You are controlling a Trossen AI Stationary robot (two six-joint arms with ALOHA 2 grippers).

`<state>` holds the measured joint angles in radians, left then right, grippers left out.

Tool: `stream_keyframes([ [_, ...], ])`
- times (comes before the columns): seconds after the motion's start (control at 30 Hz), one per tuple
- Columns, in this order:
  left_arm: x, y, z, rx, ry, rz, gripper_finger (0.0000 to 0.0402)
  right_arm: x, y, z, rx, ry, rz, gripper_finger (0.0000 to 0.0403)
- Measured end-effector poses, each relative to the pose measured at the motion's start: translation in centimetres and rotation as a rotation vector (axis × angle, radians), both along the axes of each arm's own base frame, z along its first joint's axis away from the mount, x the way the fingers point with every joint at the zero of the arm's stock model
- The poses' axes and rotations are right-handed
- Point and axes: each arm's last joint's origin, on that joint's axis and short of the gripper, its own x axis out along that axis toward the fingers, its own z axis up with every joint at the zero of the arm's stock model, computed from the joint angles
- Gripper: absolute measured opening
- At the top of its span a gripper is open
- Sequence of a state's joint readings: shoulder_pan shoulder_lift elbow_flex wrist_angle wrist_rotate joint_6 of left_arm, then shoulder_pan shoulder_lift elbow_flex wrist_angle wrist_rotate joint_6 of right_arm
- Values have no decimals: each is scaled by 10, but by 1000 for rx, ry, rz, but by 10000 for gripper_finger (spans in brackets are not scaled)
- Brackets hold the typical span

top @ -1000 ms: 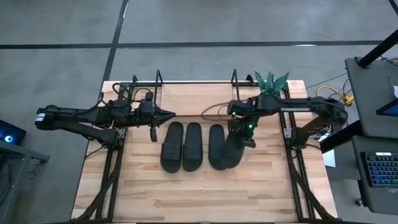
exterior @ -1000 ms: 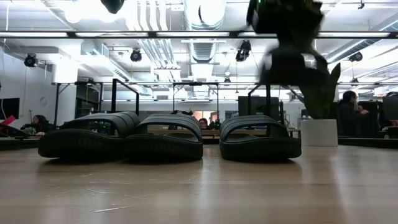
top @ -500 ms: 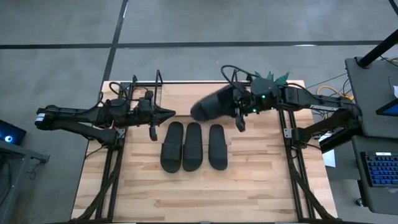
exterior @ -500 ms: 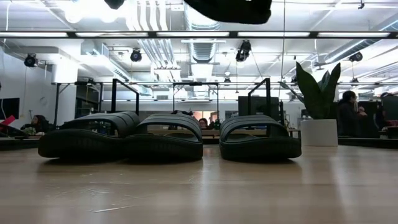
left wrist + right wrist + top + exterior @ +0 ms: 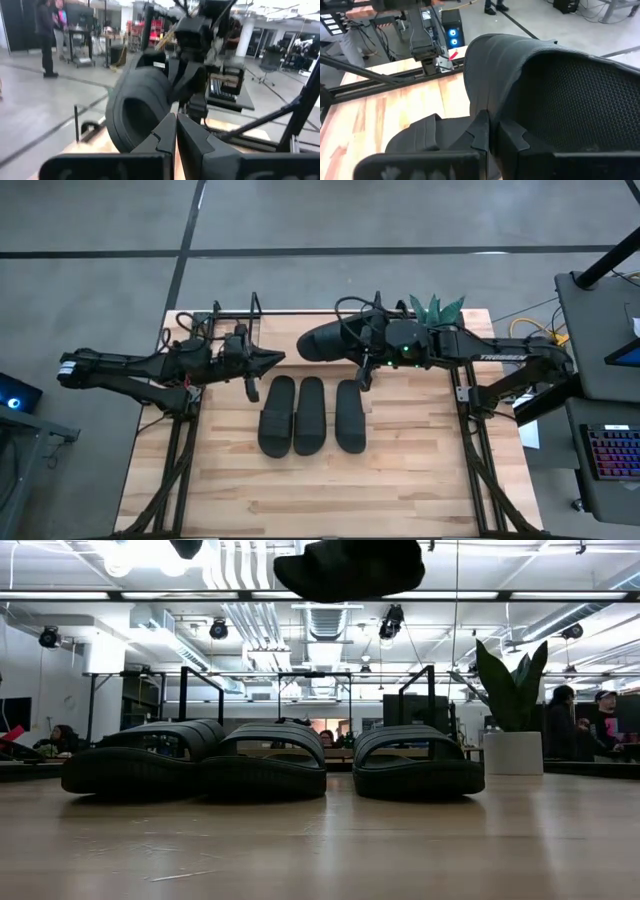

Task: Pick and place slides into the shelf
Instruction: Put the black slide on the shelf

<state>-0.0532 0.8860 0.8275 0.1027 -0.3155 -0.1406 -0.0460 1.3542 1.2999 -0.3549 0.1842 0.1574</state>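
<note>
Carried high above the tabletop (image 5: 300,490), clear of the 3 slides (image 5: 309,415) left behind, so nothing gets knocked on the way to the far edge. Held by the right gripper (image 5: 365,350), clamped tight on the strap of the 4th slide (image 5: 330,342), sole turned sideways, toe pointing toward the left arm. Seen from table height as a dark shape (image 5: 350,568) hanging over the row, well apart from it. Probably lined up for handing to the left gripper above the shelf (image 5: 310,330), whose black wire ends (image 5: 255,315) stand at the far edge; board mostly hidden under the load. Remaining 3 slides side by side at mid-tabletop, soles down, straps up, the left two nearly touching, the right one set slightly apart. Parked near the far left corner, left gripper (image 5: 270,362) fully closed on nothing, pointing toward the carried slide.
</note>
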Motion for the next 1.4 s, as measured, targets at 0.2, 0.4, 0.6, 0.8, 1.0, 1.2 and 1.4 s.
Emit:
stream_keyframes([
  [0.2,3,0,-4,-60,6,0,53,-1,1,2,-1,-13,2,9],
  [0.4,5,2,-6,-61,11,87,154,-8,1,16,-5,-98,2,9],
  [0.6,12,2,-6,-64,-23,88,221,-4,4,22,-17,-169,14,9],
  [0.8,17,3,-3,-72,-75,122,235,-3,9,23,-37,-184,36,9],
  [1.0,19,5,-2,-163,-129,124,235,-2,12,28,-77,-229,62,9],
  [1.2,26,7,-5,-225,-178,124,235,-2,15,28,-111,-228,81,9],
  [1.4,35,6,-5,-230,-235,118,235,1,15,26,-106,-222,89,9],
])
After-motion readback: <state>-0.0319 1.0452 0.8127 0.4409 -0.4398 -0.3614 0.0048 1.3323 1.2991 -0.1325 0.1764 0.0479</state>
